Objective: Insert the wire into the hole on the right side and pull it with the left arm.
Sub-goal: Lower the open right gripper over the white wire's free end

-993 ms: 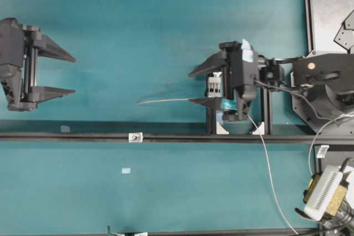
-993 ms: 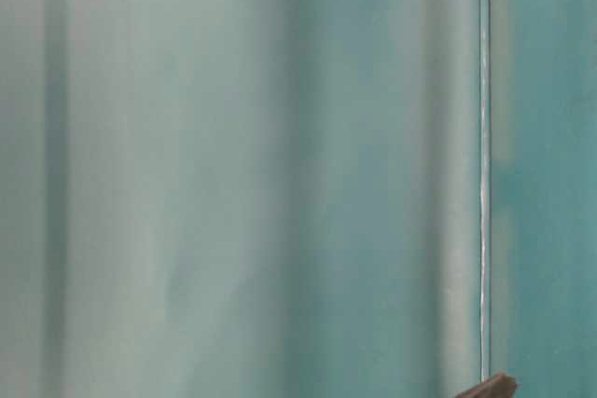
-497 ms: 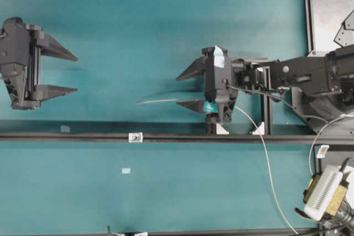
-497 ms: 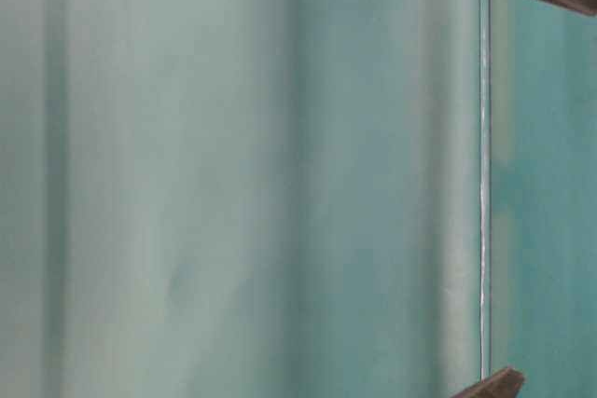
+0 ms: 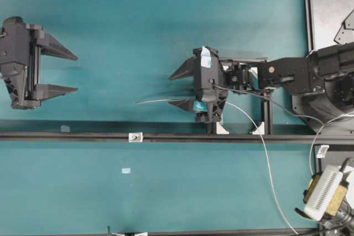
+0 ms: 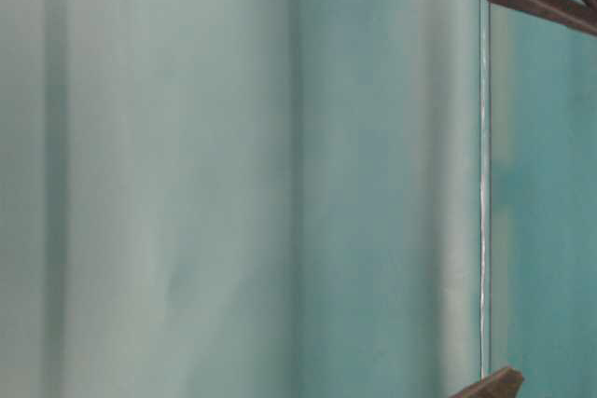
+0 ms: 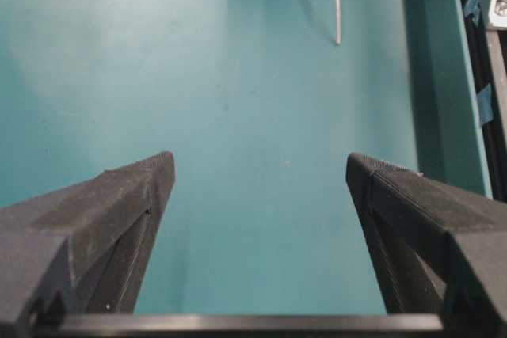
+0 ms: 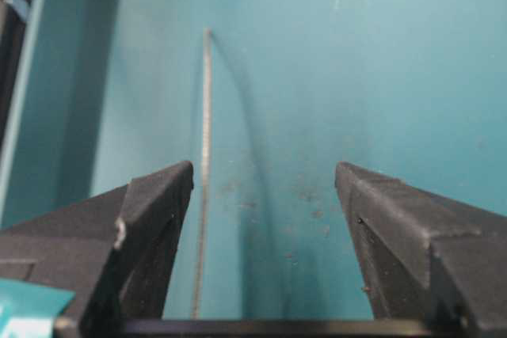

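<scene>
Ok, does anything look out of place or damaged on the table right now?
Nothing stands out. The wire slopes up off the teal table, unbent, its free end well out to the left, between the right gripper's open fingers.

- We see even, fairly bright light from above in the overhead view; the teal table looks sharp, slightly darker toward its upper left corner.
- The right gripper throws a soft, faint shadow on the table just beside it.
- The table-level view is heavily blurred and washed out, with pale vertical bands; only a thin bright line stands out.
- In both wrist views the near fingers are soft, and the table beyond is clearer.
- The wire casts a curved, dim shadow.
</scene>
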Tool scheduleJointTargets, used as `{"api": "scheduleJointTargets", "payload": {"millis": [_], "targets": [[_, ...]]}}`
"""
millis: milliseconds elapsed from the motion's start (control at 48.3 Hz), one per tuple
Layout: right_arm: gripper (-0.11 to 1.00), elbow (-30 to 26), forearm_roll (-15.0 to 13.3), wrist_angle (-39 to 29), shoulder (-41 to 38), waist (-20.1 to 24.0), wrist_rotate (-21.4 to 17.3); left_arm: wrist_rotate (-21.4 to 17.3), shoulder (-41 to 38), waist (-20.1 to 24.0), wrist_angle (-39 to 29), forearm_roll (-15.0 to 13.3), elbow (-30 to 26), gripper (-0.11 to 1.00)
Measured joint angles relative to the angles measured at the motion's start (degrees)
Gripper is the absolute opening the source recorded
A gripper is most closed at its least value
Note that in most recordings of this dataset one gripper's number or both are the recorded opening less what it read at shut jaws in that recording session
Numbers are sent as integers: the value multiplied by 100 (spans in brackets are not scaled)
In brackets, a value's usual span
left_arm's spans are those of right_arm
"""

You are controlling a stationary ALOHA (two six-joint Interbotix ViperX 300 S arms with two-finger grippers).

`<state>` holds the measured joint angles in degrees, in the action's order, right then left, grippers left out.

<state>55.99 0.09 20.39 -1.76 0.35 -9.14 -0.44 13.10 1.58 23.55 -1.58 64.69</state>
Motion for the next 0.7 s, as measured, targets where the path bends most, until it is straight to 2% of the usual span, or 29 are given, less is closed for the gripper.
{"api": "scheduleJointTargets", "payload": {"millis": [248, 703], "targets": [[67, -97, -9, 9, -123, -26, 0, 0, -9, 0, 0, 0, 0, 83], [67, -105, -9, 88, -123, -26, 0, 0, -9, 0, -9, 0, 0, 83]]}}
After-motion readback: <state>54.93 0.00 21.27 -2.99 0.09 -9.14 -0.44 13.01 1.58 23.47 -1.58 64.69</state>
